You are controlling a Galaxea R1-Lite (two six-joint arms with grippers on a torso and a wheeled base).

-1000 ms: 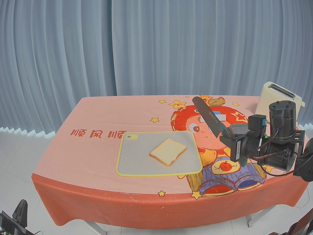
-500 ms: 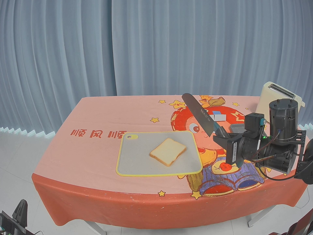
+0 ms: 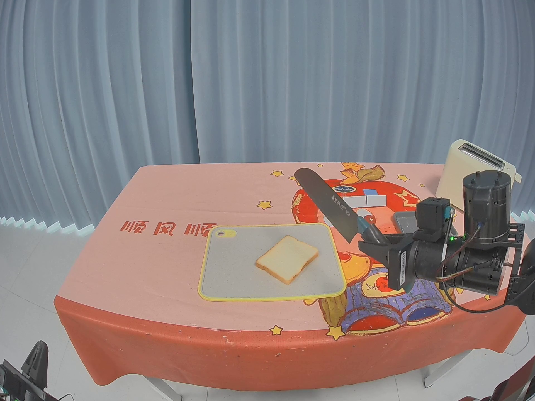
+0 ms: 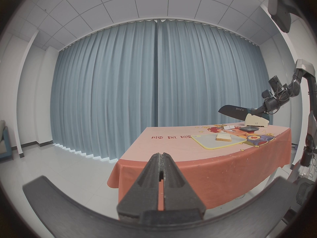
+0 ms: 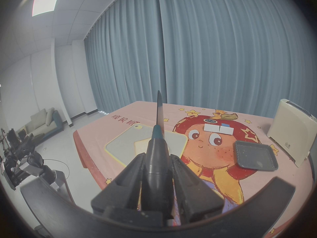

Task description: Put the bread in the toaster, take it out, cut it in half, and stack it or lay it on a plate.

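Note:
A slice of bread [image 3: 287,258] lies flat on the grey, yellow-rimmed cutting board [image 3: 234,268] at the middle of the table; the slice [image 4: 223,137] also shows far off from the left wrist. My right gripper [image 3: 372,236] is shut on the handle of a dark-bladed knife [image 3: 327,202], held in the air to the right of the board with the blade slanting up and left. In the right wrist view the knife [image 5: 158,116] points over the bread [image 5: 142,145]. The cream toaster [image 3: 473,171] stands at the far right. My left gripper [image 4: 160,179] is shut and empty, low beside the table.
A dark grey square plate [image 5: 255,155] lies between the toaster [image 5: 295,131] and the board, partly hidden by my right arm in the head view. Two small white and blue blocks [image 3: 366,199] sit behind it. The table's left third is bare cloth.
My right gripper has carried the knife leftward and a little lower, nearer the cutting board. The bread, board and toaster have stayed put.

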